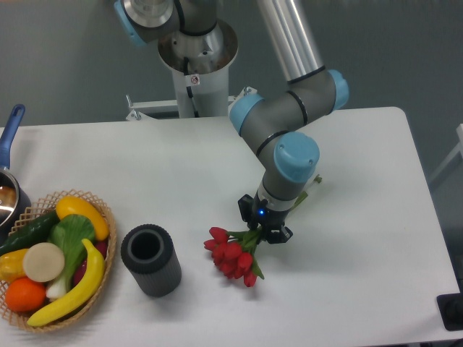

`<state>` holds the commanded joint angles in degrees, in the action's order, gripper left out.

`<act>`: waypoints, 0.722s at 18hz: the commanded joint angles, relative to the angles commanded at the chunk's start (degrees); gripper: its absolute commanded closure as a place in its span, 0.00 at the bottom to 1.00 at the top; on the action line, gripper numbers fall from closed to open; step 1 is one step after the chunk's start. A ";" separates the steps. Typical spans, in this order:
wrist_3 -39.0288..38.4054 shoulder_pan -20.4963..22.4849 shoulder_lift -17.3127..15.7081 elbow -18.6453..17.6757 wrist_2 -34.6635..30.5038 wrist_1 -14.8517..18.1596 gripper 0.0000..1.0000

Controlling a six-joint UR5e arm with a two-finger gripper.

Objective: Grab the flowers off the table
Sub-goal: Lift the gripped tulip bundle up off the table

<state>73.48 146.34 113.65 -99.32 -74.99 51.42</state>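
Gripper [265, 230] is down at the table [362, 238], fingers closed around the green stems of the flowers [233, 256], just behind the red heads. Flowers sit in the near-middle of the table, heads pointing near-left and drooping; can't tell if the heads touch the surface. A bit of stem [309, 186] pokes out on the far-right side of the wrist.

Open room: wide bare stretch of table right of the gripper out to the right edge, and a bare strip between the flowers and the near edge. Far side behind the arm is also open up to the far edge.

Around it: dark ribbed cylinder [150, 259] stands upright left of the flowers, near but apart from them, the closest obstacle on that side. Further left, a woven basket [101, 249] of fruit and vegetables at the near-left corner, well apart. A pot with blue handle [12, 124] is cut off at the left edge. Arm base [197, 69] is mounted beyond the far edge.
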 joint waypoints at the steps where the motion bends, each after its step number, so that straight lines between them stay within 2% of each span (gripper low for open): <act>1: 0.00 0.18 -0.35 0.00 1.76 0.00 0.73; 6: 0.00 2.11 -4.56 0.44 9.32 0.00 0.72; 10: -0.18 4.39 -9.22 0.44 18.46 0.09 0.72; 13: -3.24 5.71 -11.16 0.53 24.96 0.00 0.72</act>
<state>70.24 152.05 102.48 -98.79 -50.03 51.42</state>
